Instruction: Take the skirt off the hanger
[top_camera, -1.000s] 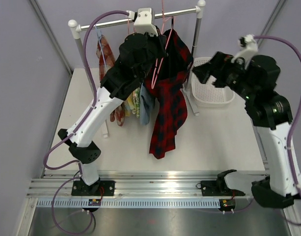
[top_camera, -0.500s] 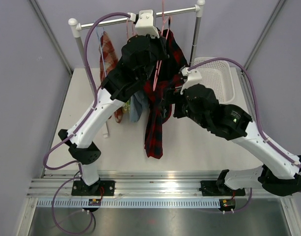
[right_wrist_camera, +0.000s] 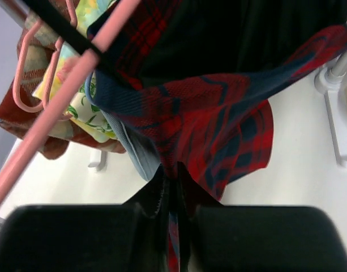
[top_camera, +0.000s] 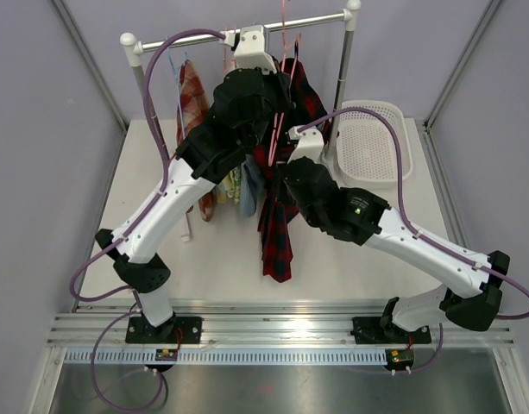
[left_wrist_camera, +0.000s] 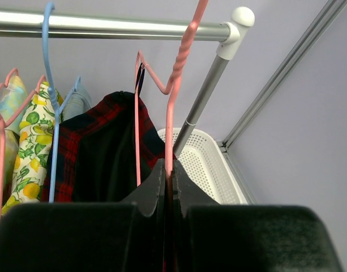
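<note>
Holds the pink hanger [left_wrist_camera: 171,113] tight in the left pincer [left_wrist_camera: 168,170], just under the rail [left_wrist_camera: 105,25]. Keeps the red skirt [right_wrist_camera: 218,130] hanging there in the middle. Has swung the right pincer [right_wrist_camera: 170,173] in from beside the white basket [top_camera: 368,151] and just pinched it onto the skirt's cloth. Looks ready now to tug the skirt down and off.

The black left gripper [left_wrist_camera: 168,170] is held raised, jaws pinched together; the black right gripper [right_wrist_camera: 170,177] is likewise clamped.
</note>
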Robot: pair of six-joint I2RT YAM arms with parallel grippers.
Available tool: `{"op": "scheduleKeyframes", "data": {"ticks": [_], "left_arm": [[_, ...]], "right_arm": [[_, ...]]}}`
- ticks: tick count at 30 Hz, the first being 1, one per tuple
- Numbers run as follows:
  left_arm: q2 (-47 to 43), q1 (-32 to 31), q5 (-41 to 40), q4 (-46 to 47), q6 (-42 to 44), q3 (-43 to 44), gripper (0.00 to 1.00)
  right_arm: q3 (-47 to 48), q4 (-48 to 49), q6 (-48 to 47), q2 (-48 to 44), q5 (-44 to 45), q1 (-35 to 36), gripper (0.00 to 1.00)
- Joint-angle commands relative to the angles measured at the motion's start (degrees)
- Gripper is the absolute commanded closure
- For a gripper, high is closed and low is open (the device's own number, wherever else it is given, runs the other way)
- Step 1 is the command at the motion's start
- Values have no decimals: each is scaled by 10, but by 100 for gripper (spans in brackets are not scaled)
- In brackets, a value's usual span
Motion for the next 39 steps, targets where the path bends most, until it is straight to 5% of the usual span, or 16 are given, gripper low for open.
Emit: {"op": "scheduleKeyframes", "data": {"ticks": [1, 8, 15, 24, 34, 39], "left_arm": [[-62, 1, -17, 77, -19, -11, 100], [-66, 1, -43, 91, -1, -56, 100], [-25, 1, -77, 118, 3, -90, 100], [14, 1, -112, 127, -7, -116, 100], [11, 1, -42, 30, 100, 88, 100], [-20, 1, -25, -42, 113, 89, 100]], "right_arm": [[-9, 64, 1, -7, 37, 4, 97], [9, 18, 0, -39, 57, 59, 100], [105, -75, 10, -35, 149, 201, 100], [307, -248, 68, 92, 300, 383, 100], [115, -350, 332, 61, 293, 418, 100], [80, -370, 384, 51, 299, 425, 100]]}}
